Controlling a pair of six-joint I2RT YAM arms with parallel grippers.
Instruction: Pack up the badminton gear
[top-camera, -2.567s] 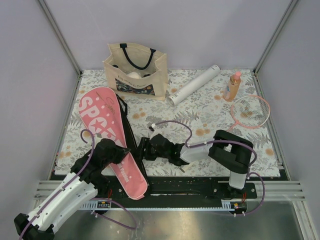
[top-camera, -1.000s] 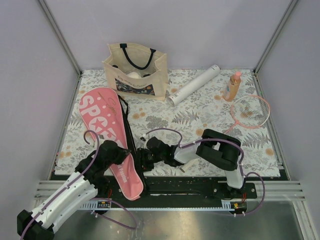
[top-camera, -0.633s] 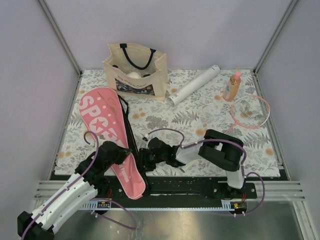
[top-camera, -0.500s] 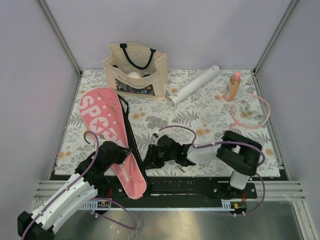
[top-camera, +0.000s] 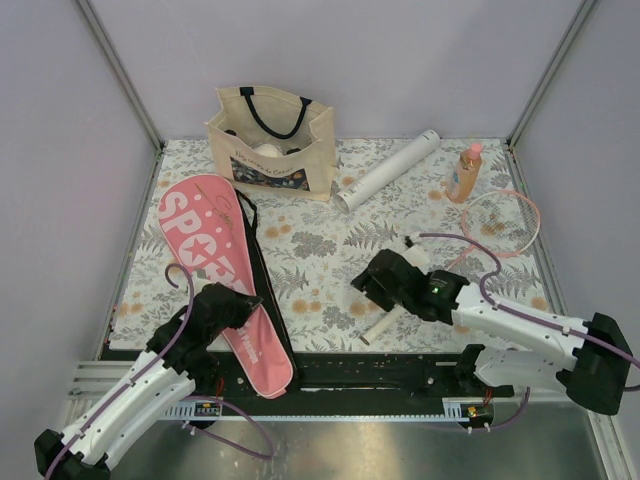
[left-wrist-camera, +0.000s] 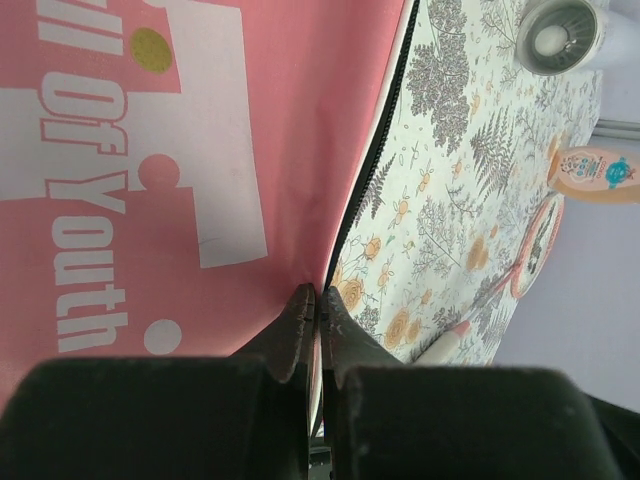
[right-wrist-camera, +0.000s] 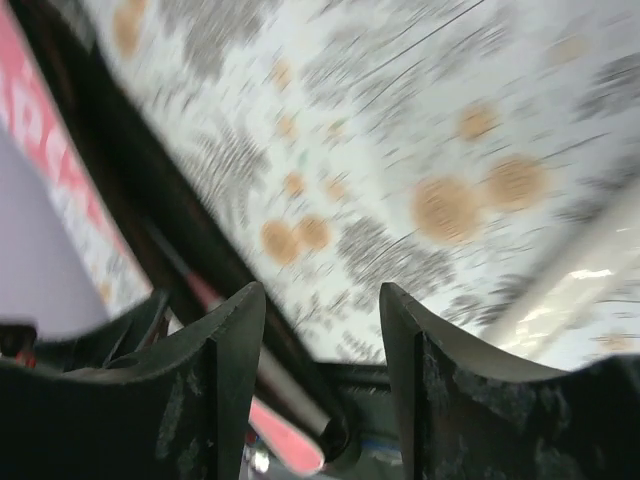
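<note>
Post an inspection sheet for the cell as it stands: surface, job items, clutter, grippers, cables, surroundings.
Surface: floral table cover, lying flat.
Job's things: SPORT case lying at left; white tube lying at the back; one pink racket at right; shuttlecocks not made out.
Clutter: beige tote upright at the back; orange bottle upright near the racket head.
Grippers: left gripper shut on the case's zip edge; right gripper open, empty, over the cover beside the racket's grip.
Cables: purple cable loops on both arms.
Surroundings: plain walls, aluminium frame posts.
</note>
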